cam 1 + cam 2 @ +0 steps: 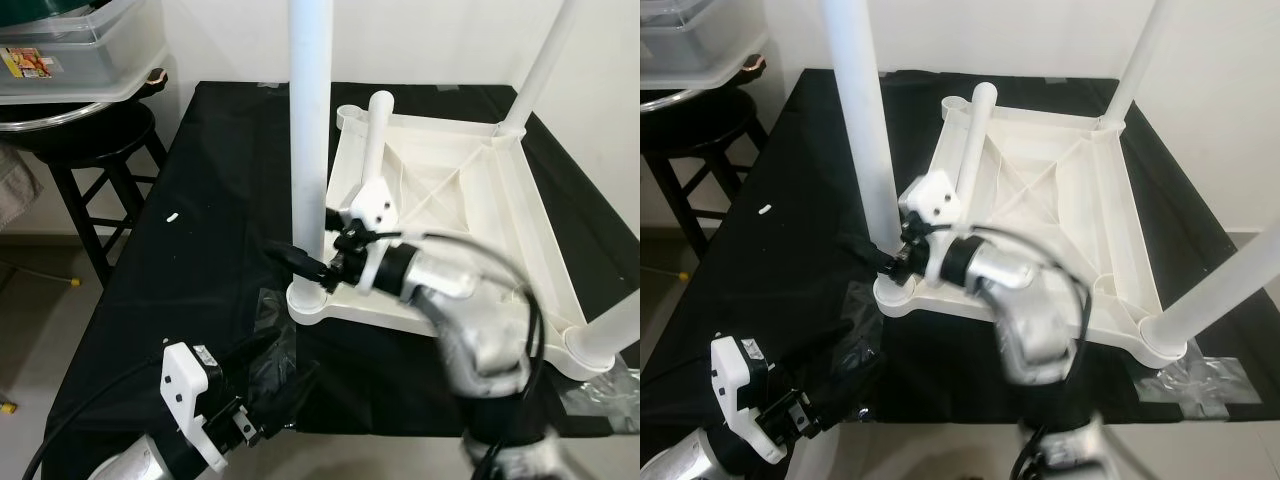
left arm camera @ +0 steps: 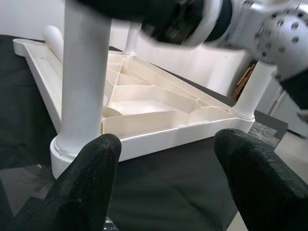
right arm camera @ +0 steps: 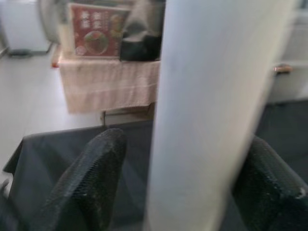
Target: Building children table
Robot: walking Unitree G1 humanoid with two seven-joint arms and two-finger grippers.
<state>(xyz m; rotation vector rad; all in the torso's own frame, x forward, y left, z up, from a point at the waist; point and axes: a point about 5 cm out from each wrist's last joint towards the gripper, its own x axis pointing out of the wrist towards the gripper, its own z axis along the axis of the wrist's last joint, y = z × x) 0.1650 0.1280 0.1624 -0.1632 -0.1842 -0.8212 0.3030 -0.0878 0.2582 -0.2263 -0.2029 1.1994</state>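
Observation:
The white children's table (image 1: pixel 440 190) lies upside down on a black-covered table (image 1: pixel 220 180). Three white legs stand in its corner sockets: near left (image 1: pixel 308 120), far right (image 1: pixel 540 70) and near right (image 1: pixel 615 330). A loose leg (image 1: pixel 375 140) rests slanted on the underside, next to the empty far-left socket (image 1: pixel 347 115). My right gripper (image 1: pixel 305 265) is at the base of the near-left leg, open, with its fingers (image 3: pixel 106 163) on either side of the leg (image 3: pixel 211 96). My left gripper (image 1: pixel 290 395) hovers low at the front edge, open, its fingers (image 2: pixel 91 178) holding nothing.
A black stool (image 1: pixel 90 140) carrying a clear plastic bin (image 1: pixel 70 60) stands off the left side. A small white piece (image 1: pixel 171 215) lies on the cloth. Clear tape patches sit at the front (image 1: pixel 265 320) and the front right corner (image 1: pixel 600 395).

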